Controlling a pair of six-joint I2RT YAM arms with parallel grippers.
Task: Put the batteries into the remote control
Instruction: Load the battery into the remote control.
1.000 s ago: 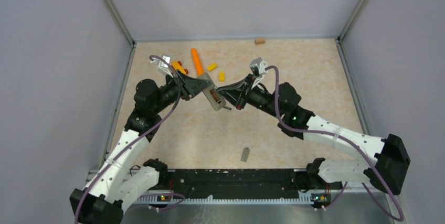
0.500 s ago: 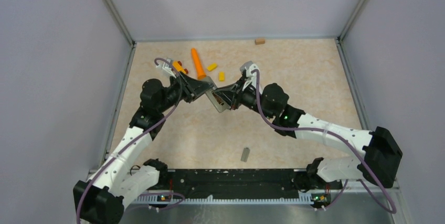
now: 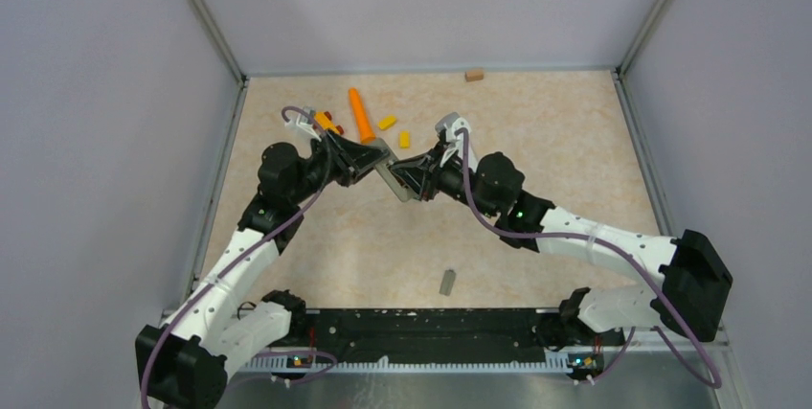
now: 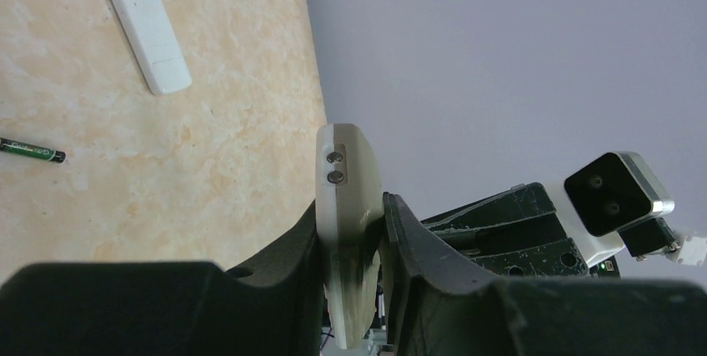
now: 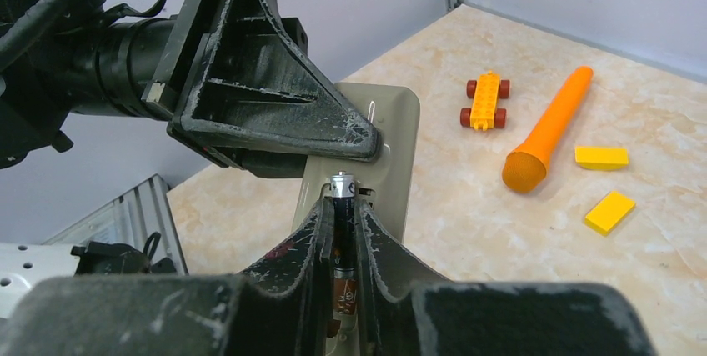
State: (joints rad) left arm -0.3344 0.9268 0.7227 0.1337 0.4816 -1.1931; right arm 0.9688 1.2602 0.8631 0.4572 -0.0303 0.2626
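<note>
A beige remote control (image 3: 391, 171) hangs above the table's middle, my left gripper (image 3: 375, 162) shut on its edge. The left wrist view shows the remote (image 4: 343, 172) pinched between that gripper's (image 4: 354, 206) jaws. My right gripper (image 3: 410, 182) meets it from the right. In the right wrist view this gripper (image 5: 342, 202) is shut on a dark battery (image 5: 341, 185). The battery's silvery end lies against the open back of the remote (image 5: 392, 122). A second dark battery (image 4: 33, 152) lies on the table.
Behind the arms lie an orange carrot-shaped toy (image 3: 360, 114), two yellow blocks (image 3: 387, 123), (image 3: 404, 139) and a yellow toy car (image 5: 485, 104). A brown block (image 3: 473, 75) sits by the back wall. A grey flat piece (image 3: 446, 282) lies near the front. A pale flat slab (image 4: 146, 27) rests on the table.
My right gripper has moved left and brought the battery up against the remote. The left arm shifted slightly, still holding the remote.
</note>
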